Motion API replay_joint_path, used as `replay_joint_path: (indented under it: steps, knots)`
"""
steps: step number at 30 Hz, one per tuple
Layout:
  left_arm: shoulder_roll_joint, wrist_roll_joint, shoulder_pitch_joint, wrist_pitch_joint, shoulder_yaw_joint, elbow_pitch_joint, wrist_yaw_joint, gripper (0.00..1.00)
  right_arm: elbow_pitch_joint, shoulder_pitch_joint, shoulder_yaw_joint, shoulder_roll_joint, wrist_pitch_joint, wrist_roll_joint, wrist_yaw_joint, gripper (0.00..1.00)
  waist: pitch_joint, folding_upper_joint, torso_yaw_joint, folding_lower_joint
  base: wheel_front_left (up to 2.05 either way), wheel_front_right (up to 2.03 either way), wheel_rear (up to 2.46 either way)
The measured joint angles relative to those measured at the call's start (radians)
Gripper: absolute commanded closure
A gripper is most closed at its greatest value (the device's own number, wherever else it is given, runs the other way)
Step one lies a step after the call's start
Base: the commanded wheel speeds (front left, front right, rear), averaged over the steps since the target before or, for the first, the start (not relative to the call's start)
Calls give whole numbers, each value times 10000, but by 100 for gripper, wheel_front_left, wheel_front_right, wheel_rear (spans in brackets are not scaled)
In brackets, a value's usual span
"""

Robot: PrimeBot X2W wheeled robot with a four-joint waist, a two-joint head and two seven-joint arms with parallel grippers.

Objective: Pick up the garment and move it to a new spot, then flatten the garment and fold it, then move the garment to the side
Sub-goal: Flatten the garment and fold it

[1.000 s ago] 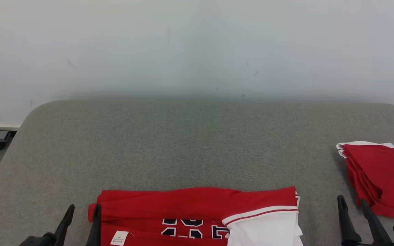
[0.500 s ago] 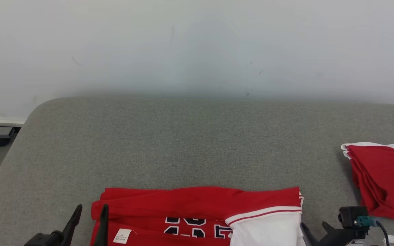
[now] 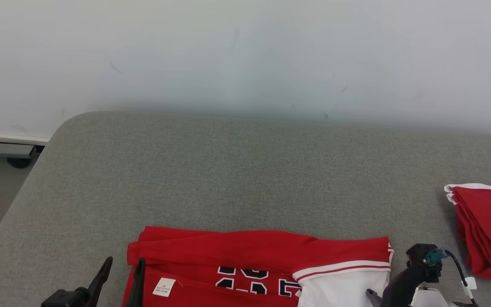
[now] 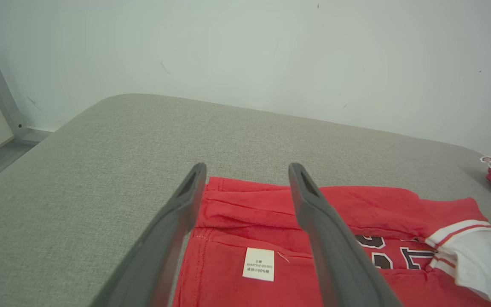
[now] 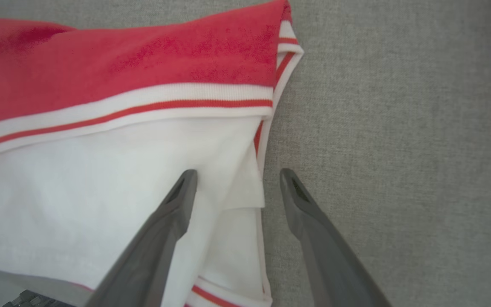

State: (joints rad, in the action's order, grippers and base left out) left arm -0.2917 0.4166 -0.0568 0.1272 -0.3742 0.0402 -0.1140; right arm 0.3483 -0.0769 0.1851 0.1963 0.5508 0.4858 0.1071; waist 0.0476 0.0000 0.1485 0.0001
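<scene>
The garment [image 3: 249,251] is a red shirt with dark lettering and a white part at its right end, lying folded at the near edge of the grey padded table [image 3: 228,170]. My left gripper [image 3: 122,273] is open at the shirt's left edge. In the left wrist view, one finger [image 4: 173,230] is over the table and the other over the red cloth by the white label [image 4: 258,264]. My right gripper [image 5: 237,174] is open and points down at the shirt's right edge. One of its fingers [image 5: 164,221] is over the white fabric [image 5: 100,187], the other over bare table.
A second folded red and white garment [image 3: 488,230] lies at the table's right side, beyond my right wrist [image 3: 416,273]. A pale wall rises behind the table. Floor and a metal frame [image 3: 2,149] show past the table's left edge.
The head camera has shifted, sliding the whole scene right. My right gripper has swung from upright near the second garment over to the shirt's white right end. The left gripper stays put.
</scene>
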Motion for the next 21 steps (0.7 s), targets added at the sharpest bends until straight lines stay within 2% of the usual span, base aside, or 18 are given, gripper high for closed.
replay_joint_path:
  steps: [8, 21]
  knots:
    - [0, -42, 1, -46, 0, 0, 2, 0, 516, -373, -104, -244, 932, 165, 88, 0, -81, 0, 141, 0, 0, 0, 0]
    - [-2, -35, 2, -119, 0, 2, 12, 0, 677, -523, -403, -336, 1515, 336, 161, 0, -109, 0, 167, 0, 0, 0, 0]
